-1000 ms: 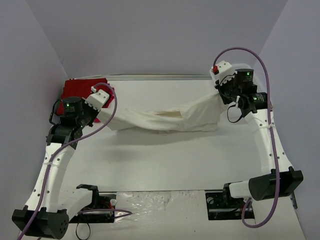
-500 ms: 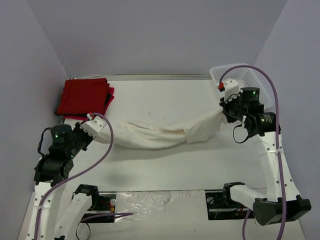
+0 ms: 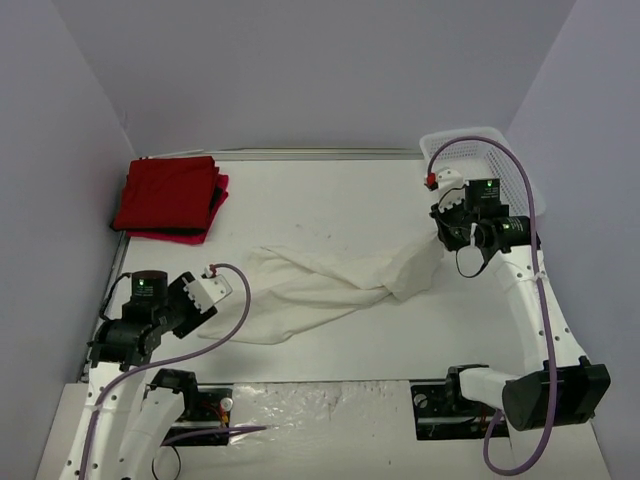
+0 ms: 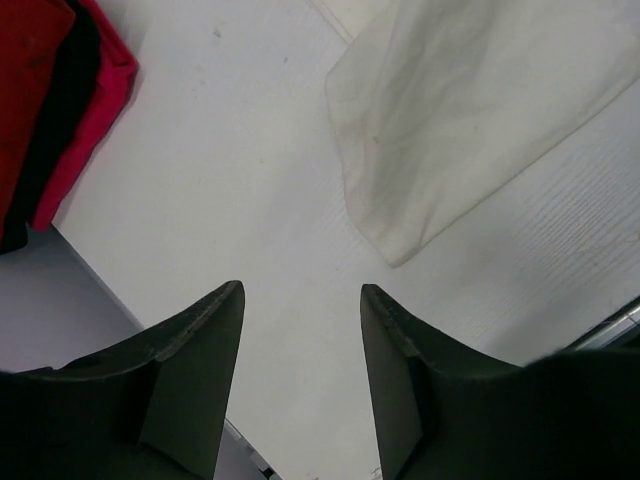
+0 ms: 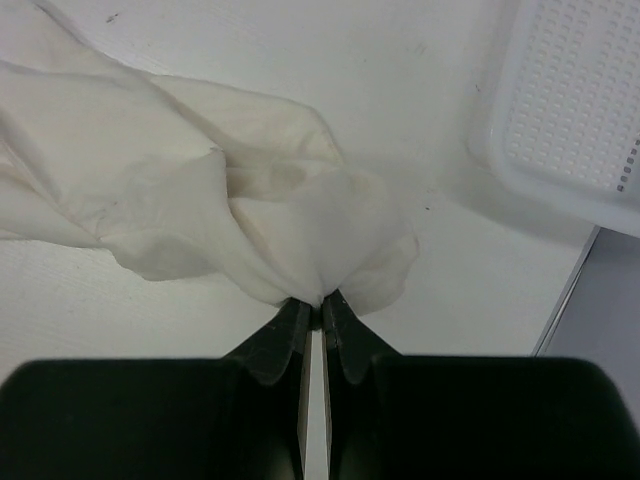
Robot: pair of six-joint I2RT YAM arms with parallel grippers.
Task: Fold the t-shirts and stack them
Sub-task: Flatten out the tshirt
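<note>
Cream t-shirt (image 3: 330, 285) stretches 8-to-2 o'clock; right hand (image 5: 315, 300) clenches its 2 o'clock end, while the left hand (image 4: 300, 290) (spread, empty) sits nearest the loose end.

The cream shirt (image 3: 320, 285) sprawls mid-table — open table (image 3: 330, 190) behind it, between red shirts (image 3: 170, 195) and basket (image 3: 455, 134).

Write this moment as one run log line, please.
left gripper: open, empty | right gripper: shut on cream shirt | red shirts: stacked far left
</note>
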